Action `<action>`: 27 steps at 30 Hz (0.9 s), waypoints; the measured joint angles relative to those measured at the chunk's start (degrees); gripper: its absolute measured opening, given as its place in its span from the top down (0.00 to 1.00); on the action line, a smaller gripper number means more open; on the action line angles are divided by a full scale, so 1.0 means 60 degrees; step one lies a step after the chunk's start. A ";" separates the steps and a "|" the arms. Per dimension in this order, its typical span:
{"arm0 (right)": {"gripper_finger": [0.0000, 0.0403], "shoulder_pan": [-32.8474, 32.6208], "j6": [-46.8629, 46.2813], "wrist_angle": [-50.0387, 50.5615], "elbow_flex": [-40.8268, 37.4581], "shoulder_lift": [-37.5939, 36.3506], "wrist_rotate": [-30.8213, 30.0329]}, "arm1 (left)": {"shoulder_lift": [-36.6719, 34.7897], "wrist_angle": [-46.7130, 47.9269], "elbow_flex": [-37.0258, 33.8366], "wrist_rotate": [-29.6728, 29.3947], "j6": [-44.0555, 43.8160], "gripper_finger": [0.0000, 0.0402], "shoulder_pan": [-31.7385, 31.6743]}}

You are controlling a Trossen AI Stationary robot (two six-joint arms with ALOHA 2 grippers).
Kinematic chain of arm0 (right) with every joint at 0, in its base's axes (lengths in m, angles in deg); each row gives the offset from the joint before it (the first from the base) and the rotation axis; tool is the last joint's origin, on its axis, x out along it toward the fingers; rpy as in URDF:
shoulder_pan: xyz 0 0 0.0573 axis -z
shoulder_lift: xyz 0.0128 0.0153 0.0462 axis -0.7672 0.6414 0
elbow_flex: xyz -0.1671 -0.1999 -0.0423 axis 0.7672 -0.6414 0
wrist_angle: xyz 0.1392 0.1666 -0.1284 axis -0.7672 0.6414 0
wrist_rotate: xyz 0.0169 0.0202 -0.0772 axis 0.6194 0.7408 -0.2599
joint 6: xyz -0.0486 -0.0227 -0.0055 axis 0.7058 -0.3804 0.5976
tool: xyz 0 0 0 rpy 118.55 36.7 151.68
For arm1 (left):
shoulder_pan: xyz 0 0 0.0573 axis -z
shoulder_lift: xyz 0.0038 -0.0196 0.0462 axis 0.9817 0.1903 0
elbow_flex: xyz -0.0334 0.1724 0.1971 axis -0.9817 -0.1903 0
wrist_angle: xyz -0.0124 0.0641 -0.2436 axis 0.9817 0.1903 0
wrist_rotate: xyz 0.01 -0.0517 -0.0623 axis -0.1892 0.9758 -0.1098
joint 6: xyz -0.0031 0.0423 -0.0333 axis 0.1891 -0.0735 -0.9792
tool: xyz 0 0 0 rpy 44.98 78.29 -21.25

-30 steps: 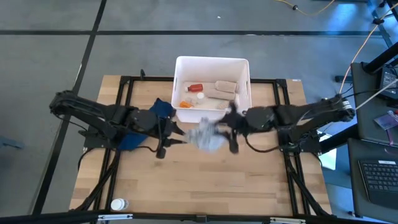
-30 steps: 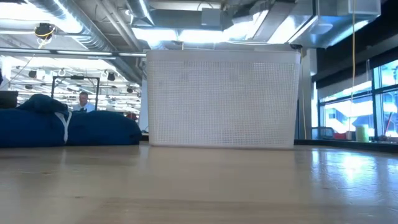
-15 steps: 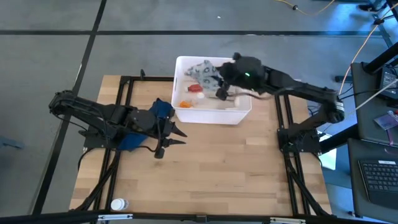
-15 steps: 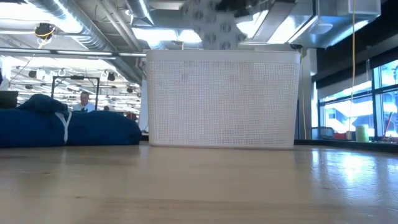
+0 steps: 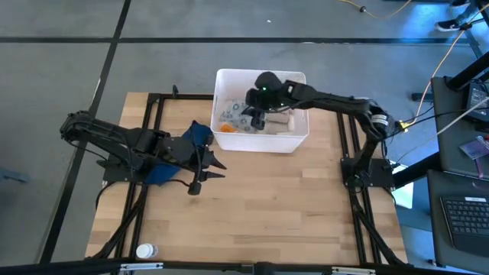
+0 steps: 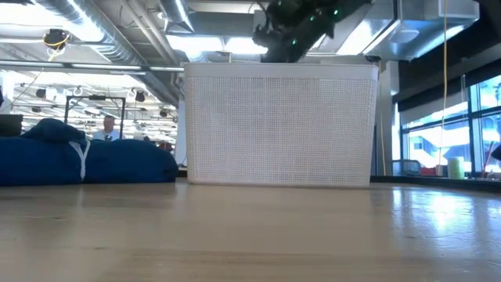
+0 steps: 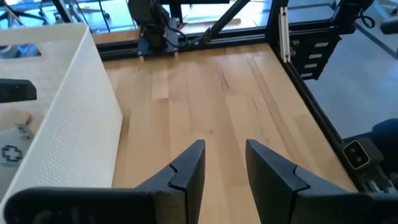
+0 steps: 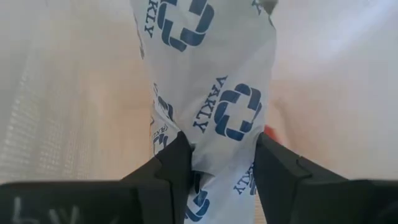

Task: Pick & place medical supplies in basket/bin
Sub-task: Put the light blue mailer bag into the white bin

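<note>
1. Now we start on the left. Our left gripper (image 5: 216, 163) waits high over the wooden table (image 5: 267, 214), just beside the blue cloth (image 5: 200, 134). Its two fingers (image 7: 186, 169) stand a little apart and hold nothing.

2. Down near the front left edge of the table, well apart from everything else, we see a small white bottle (image 5: 144, 250). We think it still has to go in, so the job is not done yet.

3. Next comes the white basket (image 5: 299, 78) at the back of the table. Some supplies lie inside it already. We can make out something orange (image 5: 227, 127) and a beige roll (image 5: 281, 120), but the other bits are too small to tell.

4. Our right gripper (image 5: 256, 116) reaches down into the basket from above. Its fingers (image 8: 171, 163) pinch a soft grey packet (image 8: 208, 93) with blue ring marks on it. The packet hangs inside the basket walls, so we think it only needs letting go.

5. What is left, we guess: drop the packet, then fetch the little bottle.

6. In the way: the tall basket wall (image 6: 278, 125) stands between the table and the right arm, so that arm must lift up high to come out. The blue cloth lies close to the left gripper and could get snagged.

7. On the far right, off the table, we see a keyboard (image 5: 467, 214) and some cables (image 5: 451, 53).
</note>
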State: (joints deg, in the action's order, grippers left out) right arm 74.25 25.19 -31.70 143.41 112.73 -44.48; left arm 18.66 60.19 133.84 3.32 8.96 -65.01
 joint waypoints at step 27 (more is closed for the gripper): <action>0.65 0.0444 0.0425 0.1275 0.0000 0.0567 0.3305 | 0.0000 0.0625 0.0000 -0.2763 0.1872 0.73 0.0004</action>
State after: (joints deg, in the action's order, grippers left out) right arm 76.91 27.74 -24.05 143.41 116.13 -24.65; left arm 18.66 63.94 133.84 -13.26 20.19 -64.98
